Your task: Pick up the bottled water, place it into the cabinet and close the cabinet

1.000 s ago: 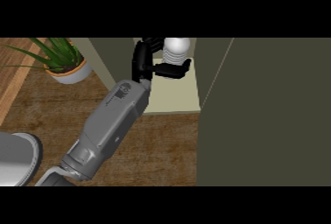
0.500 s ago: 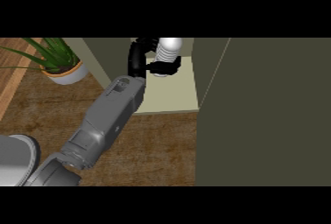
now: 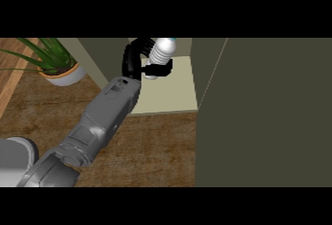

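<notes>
The bottled water (image 3: 160, 52), pale with a light blue cap, is tilted in my left hand (image 3: 156, 70), whose fingers are curled round its lower part. The hand and bottle are inside the open cabinet, above its pale shelf (image 3: 170, 94), near the back. My grey left forearm (image 3: 107, 110) reaches up to it from the lower left. The cabinet's dark olive door (image 3: 272, 114) stands open at the right. My right hand does not show.
A potted plant (image 3: 59, 66) in a white pot stands on the floor left of the cabinet's side wall (image 3: 97, 57). A grey rounded shape (image 3: 12, 158) sits at the lower left edge.
The left hand has shifted slightly to the left, and the bottle has tilted more.
</notes>
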You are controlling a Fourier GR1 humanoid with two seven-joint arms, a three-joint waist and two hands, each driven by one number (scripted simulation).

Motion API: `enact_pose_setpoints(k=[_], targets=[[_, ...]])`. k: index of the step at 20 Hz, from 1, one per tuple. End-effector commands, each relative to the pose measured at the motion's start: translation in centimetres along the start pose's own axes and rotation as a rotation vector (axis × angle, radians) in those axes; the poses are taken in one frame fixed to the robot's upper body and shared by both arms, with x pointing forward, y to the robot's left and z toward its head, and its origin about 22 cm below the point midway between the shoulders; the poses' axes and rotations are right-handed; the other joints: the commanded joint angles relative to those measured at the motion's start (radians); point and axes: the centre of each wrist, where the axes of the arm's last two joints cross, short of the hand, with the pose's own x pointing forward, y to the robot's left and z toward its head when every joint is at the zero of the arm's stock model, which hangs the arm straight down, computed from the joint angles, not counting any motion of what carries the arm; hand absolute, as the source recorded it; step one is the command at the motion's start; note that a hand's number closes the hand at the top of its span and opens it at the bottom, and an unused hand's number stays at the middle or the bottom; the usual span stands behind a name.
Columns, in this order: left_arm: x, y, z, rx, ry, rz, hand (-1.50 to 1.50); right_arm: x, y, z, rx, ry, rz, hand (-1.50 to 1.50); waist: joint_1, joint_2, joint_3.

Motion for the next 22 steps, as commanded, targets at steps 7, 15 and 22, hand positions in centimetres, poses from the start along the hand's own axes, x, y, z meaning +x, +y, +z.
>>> enact_pose_setpoints(k=[7, 15, 22], targets=[[-2.8, 2.3, 0.1, 0.089, 0.024, -0.119, -1.5, 0.0, 0.4, -0.4, 0.003, -0.015, -0.01, -1.5, -0.005, 0.009, -0.002], [-2.0, 3.4, -1.1, 0.103, 0.032, -0.126, -1.5, 0.0, 0.4, -1.4, 0.017, -0.002, -0.009, -1.5, -0.001, 0.012, -0.003], [-2.4, 3.5, -0.8, 0.034, -0.029, 0.053, -1.5, 0.5, 0.5, 0.4, 0.0, -0.025, 0.004, -1.5, 0.007, 0.0, -0.003]])
